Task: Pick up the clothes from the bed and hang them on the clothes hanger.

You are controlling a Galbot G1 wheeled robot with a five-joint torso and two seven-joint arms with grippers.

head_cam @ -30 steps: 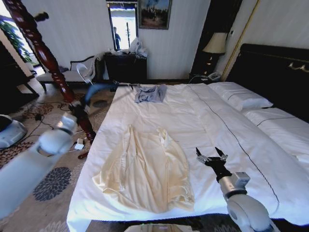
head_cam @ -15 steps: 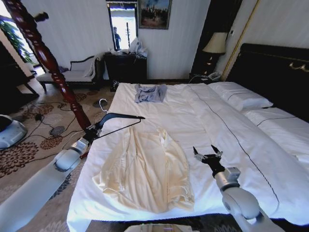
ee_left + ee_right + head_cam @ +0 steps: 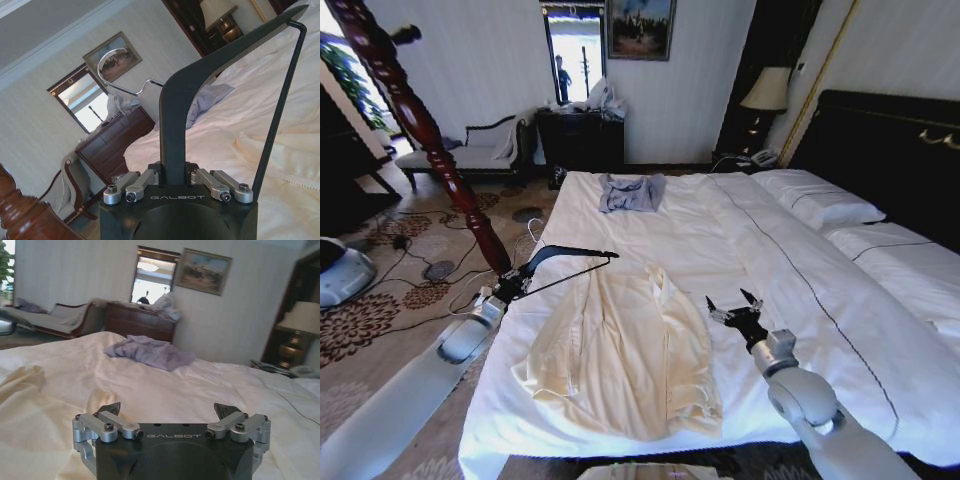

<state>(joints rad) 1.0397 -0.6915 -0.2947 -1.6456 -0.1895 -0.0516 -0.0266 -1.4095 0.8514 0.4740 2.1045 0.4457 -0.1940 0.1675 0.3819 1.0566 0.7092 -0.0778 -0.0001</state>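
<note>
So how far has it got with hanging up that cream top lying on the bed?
Done: the left gripper is shut on the clothes hanger, holding it over the bed's left edge. In hand: the right gripper hovers with open fingers just right of the cream top. Left: the top lies flat on the sheet, not yet picked up or put on the hanger.

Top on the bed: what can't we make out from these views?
- Top: head view, chest logo too small or folded under.
- Left wrist view: hanger and left gripper hide most of it.
- Right wrist view: right gripper covers its near part.
</note>
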